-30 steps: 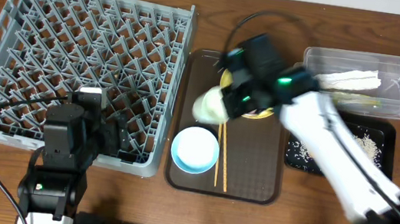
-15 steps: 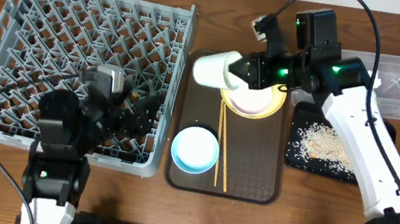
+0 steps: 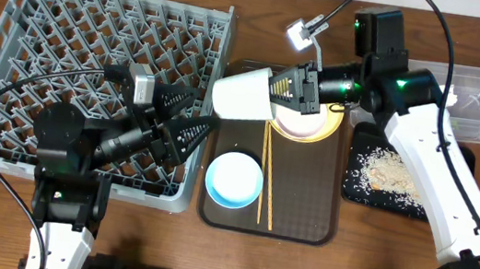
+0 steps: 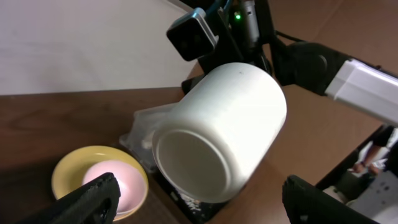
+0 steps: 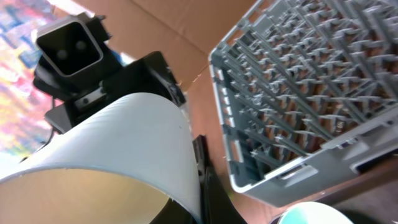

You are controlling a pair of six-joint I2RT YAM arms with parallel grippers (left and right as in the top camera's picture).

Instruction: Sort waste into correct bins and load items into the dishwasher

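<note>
My right gripper [image 3: 276,89] is shut on the rim of the small off-white cup [image 3: 241,97], holding it on its side in the air over the brown tray's left edge. In the right wrist view the cup [image 5: 124,149] fills the lower left, with a dark finger [image 5: 214,199] along its wall. My left gripper [image 3: 193,121] stands open, pointing right, just short of the cup's base [image 4: 217,130]; its fingers [image 4: 87,202] are wide apart. The pink bowl [image 3: 297,121] sits on the yellow plate [image 3: 314,133]. The light blue bowl [image 3: 234,178] and the chopsticks [image 3: 266,180] lie on the tray. The grey dishwasher rack [image 3: 66,47] is at the left.
The brown serving tray [image 3: 306,199] lies between the rack and the bins. The black tray [image 3: 393,173] holds rice crumbs. The clear tub [image 3: 477,96] at the back right holds white paper. Cables trail over the rack's front left.
My right arm has carried the cup left, from over the plate to the tray's left edge. My left gripper has risen from the rack's front and turned right towards the cup.
</note>
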